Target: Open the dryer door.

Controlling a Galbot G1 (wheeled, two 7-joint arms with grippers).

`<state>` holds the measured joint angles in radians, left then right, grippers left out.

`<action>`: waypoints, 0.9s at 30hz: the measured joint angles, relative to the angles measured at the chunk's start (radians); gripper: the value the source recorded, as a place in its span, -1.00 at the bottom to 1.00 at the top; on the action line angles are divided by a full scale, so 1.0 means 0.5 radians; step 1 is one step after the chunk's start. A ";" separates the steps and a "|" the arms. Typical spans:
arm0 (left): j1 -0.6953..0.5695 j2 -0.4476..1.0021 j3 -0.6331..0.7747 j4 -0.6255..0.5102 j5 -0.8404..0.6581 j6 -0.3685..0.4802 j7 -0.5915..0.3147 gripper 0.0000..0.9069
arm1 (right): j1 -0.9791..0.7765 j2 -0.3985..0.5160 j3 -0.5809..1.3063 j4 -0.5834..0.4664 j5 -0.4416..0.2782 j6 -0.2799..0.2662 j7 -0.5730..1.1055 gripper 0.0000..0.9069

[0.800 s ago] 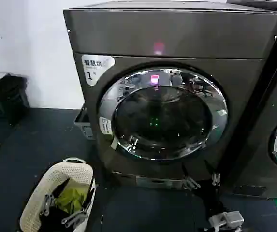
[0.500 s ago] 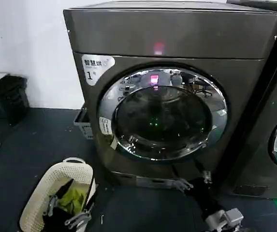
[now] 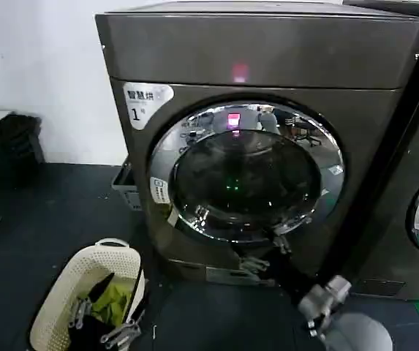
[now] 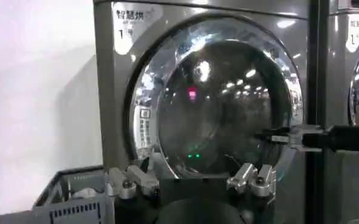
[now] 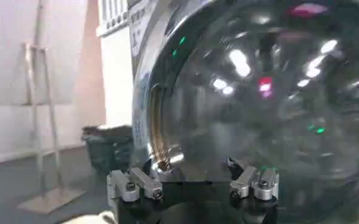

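I'm reaching my right tool (image 3: 262, 256), fingers apart, at the lower rim of the shut door (image 3: 246, 172), mid-frame; next I need to find its edge.

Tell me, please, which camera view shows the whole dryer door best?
The head view: the dryer door appears there complete, closed, with its full chrome rim. The left wrist view cuts the door at the bottom behind the left gripper. The right wrist view shows mainly glass, very close.

I see the dryer (image 3: 260, 139) ahead against the wall, a laundry basket (image 3: 85, 292) on the floor left of it (neighbouring machine (image 3: 414, 183) right), my right gripper (image 3: 264, 256) below the dryer door (image 3: 246, 172).
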<state>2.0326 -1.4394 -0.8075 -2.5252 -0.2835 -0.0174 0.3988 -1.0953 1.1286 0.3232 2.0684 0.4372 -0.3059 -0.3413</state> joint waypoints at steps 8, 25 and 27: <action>0.024 -0.007 0.001 0.004 0.000 -0.003 0.000 1.00 | 0.381 0.025 -0.269 -0.266 -0.025 -0.008 0.050 1.00; 0.027 -0.006 -0.003 0.004 -0.004 -0.010 0.016 1.00 | 0.859 0.347 -0.641 -0.836 -0.162 0.071 -0.063 1.00; 0.025 -0.001 -0.004 0.007 -0.004 -0.010 0.016 1.00 | 0.901 0.369 -0.657 -0.872 -0.173 0.087 -0.086 1.00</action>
<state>2.0449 -1.4398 -0.8095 -2.5219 -0.2853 -0.0224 0.4069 -0.6446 1.3130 -0.0053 1.6322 0.3508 -0.2622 -0.3845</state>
